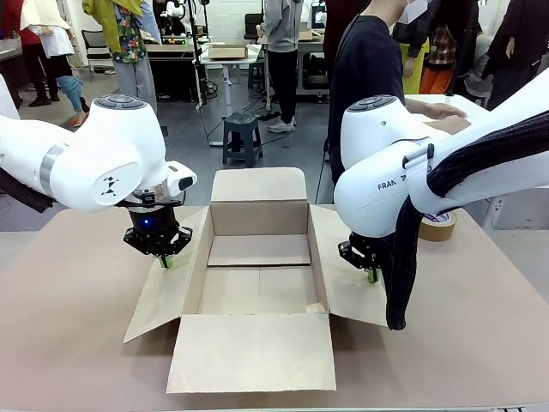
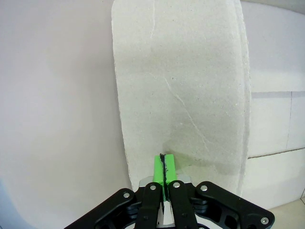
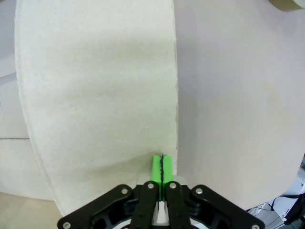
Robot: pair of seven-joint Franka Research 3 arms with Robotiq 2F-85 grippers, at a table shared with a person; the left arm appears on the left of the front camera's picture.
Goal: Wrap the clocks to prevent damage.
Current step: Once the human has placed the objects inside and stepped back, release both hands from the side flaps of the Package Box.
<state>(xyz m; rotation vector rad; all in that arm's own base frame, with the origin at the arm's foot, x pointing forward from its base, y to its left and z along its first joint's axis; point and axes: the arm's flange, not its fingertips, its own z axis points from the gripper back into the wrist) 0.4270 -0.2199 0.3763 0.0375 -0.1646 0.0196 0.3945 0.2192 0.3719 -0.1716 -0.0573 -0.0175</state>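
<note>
Front view worry: press any harder and I reckon a flap creases or the whole cardboard box (image 1: 257,217) skids. Left gripper (image 1: 166,260) and right gripper (image 1: 372,275) are both pinched together on nothing, tips seemingly touching the side flaps (image 1: 163,300). Box sits in the middle of the table (image 1: 69,343), plain brown, flaps splayed, bare inside.

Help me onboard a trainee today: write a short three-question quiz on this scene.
1. True or false: the left gripper and the right gripper are both open.
2. The left gripper's tips are at: A the left flap; B the box floor; C a person's hand.
3. Fill in: the tape lies nearer the ___ gripper.
Key: 1 false, both shut; 2 A; 3 right.
</note>
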